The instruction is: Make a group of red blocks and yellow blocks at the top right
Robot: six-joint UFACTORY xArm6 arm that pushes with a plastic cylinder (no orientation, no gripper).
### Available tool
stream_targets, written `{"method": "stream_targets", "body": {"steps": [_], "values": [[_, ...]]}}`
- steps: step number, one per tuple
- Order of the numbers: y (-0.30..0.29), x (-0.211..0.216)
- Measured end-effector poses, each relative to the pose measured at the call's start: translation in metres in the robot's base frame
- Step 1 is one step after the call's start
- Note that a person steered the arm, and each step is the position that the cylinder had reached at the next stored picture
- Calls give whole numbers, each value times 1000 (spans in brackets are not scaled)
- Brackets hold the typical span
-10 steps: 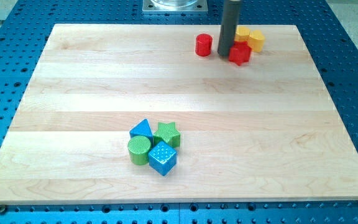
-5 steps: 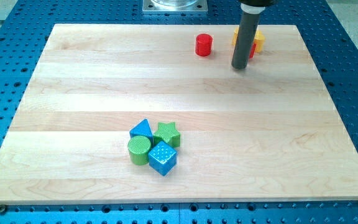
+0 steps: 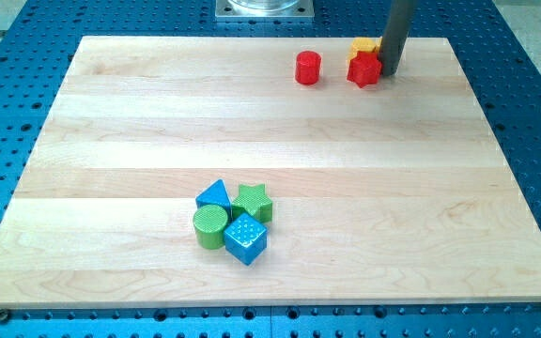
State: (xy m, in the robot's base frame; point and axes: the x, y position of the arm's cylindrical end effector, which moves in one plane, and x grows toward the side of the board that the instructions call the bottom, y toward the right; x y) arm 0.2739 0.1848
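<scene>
Currently, board (image 3: 111, 113): one. My tip (image 3: 389, 71), a bare rod without jaws to part or close, stood touching the red block's (image 3: 364, 69) right side, a yellow block (image 3: 363, 45) just behind-left. Red cylinder (image 3: 308, 68): one, well left of tip; best pushed rightward, gently. Blue: two; green: two, far below.

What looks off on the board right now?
Nothing spilled or damaged. The one stray: the red cylinder stands apart, to the view's left of the red block and yellow block clustered at the top right. My tip sits at that cluster's right side. Blue and green blocks stay bunched lower centre.
</scene>
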Motion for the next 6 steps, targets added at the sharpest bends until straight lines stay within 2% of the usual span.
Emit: {"method": "stream_targets", "body": {"steps": [1, 2, 3, 4, 5, 6], "values": [[-9, 28], [-49, 32], [-54, 61], [-117, 67], [-143, 35], [-121, 5]]}}
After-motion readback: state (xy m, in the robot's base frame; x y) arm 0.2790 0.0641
